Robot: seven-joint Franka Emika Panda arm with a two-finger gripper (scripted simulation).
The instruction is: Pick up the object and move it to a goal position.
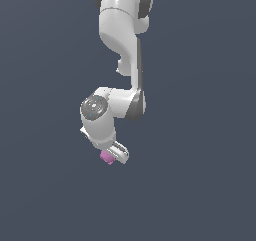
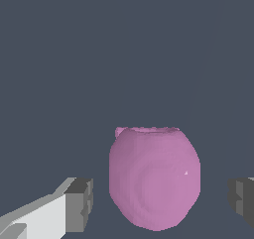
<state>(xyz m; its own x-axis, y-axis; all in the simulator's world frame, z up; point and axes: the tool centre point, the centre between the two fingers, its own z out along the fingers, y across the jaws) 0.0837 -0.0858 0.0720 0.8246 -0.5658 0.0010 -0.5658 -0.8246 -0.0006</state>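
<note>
The object is a small pink-purple rounded blob with a flared rim. In the wrist view it sits between the two grey fingertips of my gripper, with a gap showing on each side, so the fingers straddle it without touching. One fingertip is fully in view and the other is cut off at the picture's edge. In the exterior view the object peeks out under the white hand, at my gripper. The gripper is open.
The white arm reaches down from the top of the exterior view, with its wrist joint above the hand. The surface is plain dark grey-blue. No goal marker shows.
</note>
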